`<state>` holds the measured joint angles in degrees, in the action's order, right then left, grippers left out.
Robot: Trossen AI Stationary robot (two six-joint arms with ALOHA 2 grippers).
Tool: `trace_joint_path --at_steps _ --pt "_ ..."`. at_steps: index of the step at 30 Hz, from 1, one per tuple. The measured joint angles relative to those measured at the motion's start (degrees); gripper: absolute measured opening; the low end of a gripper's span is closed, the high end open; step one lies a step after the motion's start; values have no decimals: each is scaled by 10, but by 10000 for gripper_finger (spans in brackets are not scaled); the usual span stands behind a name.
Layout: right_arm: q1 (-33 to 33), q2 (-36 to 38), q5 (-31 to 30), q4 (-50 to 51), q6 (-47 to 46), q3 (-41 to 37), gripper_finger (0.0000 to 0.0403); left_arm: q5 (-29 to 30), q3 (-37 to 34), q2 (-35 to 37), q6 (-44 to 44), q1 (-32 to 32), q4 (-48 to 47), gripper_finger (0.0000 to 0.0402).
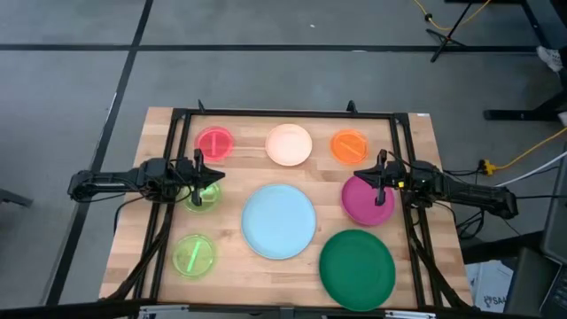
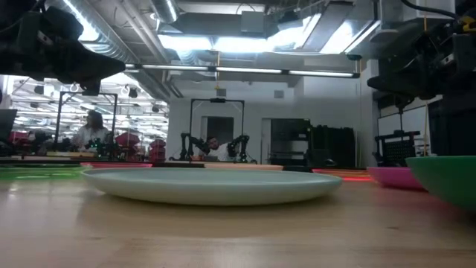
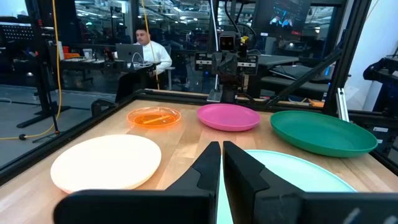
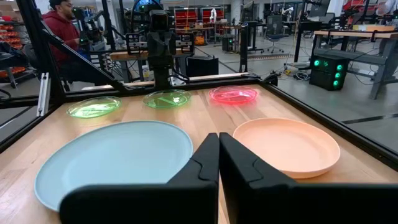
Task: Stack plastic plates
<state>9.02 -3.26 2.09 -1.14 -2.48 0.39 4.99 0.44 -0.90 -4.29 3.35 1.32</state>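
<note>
Plates spread flat on desk, both claws clenched above them

Plates lie singly across the wooden desk [image 1: 425, 142], none stacked. The light blue plate [image 1: 279, 221] sits in the middle, with the dark green plate [image 1: 357, 266] near it toward the front right. Along the far edge are the red plate [image 1: 213, 143], the cream plate [image 1: 289, 144] and the orange plate [image 1: 349, 145]. The magenta plate [image 1: 367, 201] lies at the right, and the right claw [image 1: 376, 175] hangs over its far edge, fingers pressed together on nothing. One neon green plate [image 1: 203, 196] lies at the left, and the left claw [image 1: 200, 174] hangs over it, also clenched and empty. The second neon green plate [image 1: 194, 255] lies nearer the front left, apart from both claws. No readable writing or labels show on any plate.
</note>
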Motion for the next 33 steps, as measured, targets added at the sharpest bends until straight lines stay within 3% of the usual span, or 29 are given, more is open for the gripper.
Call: trace_joint_path --at_steps 8,14,22,26,33 --pt "0 0 0 0 0 0 3 0 0 0 2 0 0 11" --pt "0 0 0 -2 0 0 3 3 0 0 51 0 15 11" --pt "0 0 9 -5 -48 0 3 12 0 0 54 0 91 11" --pt "0 0 -15 -32 -56 0 3 35 0 0 83 0 139 11" --pt "0 0 -4 -59 -87 0 3 6 0 -9 109 0 179 11"
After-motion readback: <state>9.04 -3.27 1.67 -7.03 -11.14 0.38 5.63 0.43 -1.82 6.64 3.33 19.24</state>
